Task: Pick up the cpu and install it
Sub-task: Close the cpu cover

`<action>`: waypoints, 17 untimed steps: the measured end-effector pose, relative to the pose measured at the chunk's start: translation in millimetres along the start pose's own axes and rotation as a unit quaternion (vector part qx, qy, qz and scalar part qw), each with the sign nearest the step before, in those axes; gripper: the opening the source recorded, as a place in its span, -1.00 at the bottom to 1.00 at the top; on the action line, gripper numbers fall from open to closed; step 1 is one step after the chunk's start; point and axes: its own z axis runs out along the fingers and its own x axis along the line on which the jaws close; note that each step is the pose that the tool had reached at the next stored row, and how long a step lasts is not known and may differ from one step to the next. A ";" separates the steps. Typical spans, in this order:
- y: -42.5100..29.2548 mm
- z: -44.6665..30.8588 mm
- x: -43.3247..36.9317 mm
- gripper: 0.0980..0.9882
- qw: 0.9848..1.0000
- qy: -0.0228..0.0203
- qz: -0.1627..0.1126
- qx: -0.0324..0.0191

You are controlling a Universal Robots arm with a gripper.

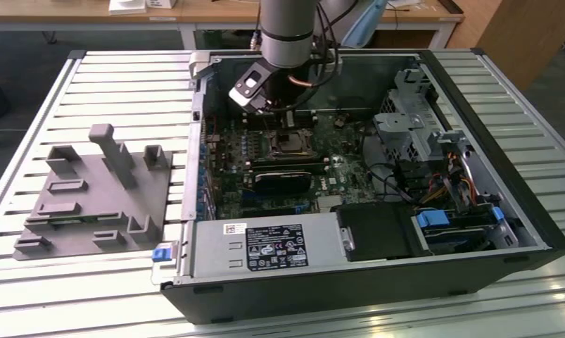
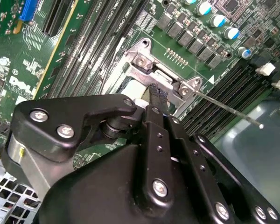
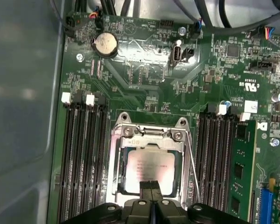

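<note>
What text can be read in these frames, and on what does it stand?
cpu top: faint lines of print, too blurred to read.
Power supply label: symbols and small print, too small to read.
Motherboard: white markings, too small to quote reliably.
Nothing can be quoted with confidence.

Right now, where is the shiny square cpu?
In the first wrist view, the cpu lies in the metal socket frame on the green motherboard, between memory slots, beside the gripper.
</note>
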 end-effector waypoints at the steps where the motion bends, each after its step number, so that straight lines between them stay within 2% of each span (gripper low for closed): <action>1: -0.3 0.5 0.1 -0.98 1.000 0.000 0.000 0.000; 11: -1.8 8.2 0.3 -0.98 1.000 0.000 0.000 0.000; 17: -0.2 9.1 0.2 -0.98 1.000 0.000 0.000 0.000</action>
